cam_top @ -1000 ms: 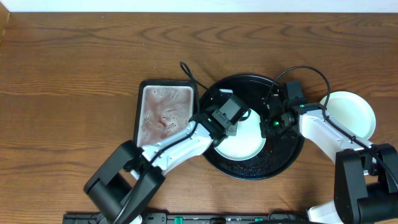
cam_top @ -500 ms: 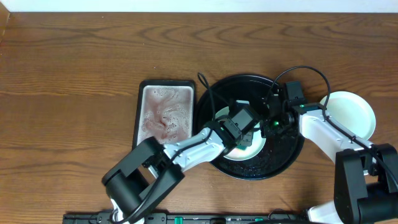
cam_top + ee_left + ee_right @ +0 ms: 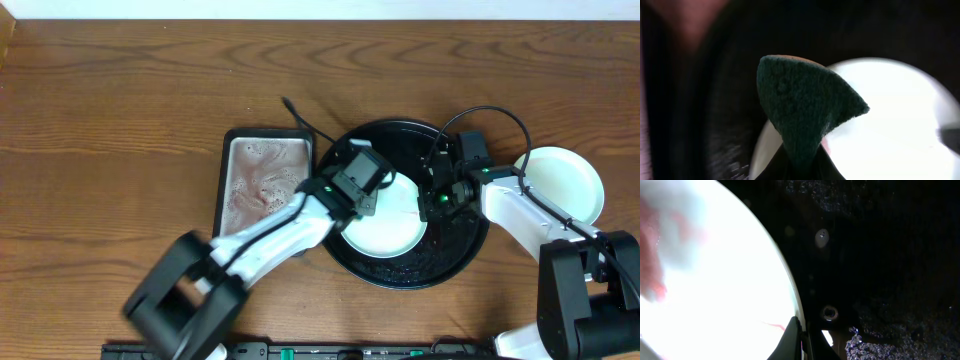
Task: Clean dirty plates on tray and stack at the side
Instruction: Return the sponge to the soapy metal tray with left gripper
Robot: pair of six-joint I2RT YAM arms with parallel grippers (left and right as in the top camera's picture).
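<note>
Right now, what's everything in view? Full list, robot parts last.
dirty plate: one, pale with red smears, on the black tray
side plate: one visible, pale, on the table right of the black tray
black tray: one, glossy black, round, mid-table
metal tray: one, rectangular, holding pinkish foamy liquid, left of the black tray
sponge: one, dark green, over the dirty plate
table: brown wood grain
left tool: shut on the sponge
right tool: shut on the dirty plate's rim
</note>
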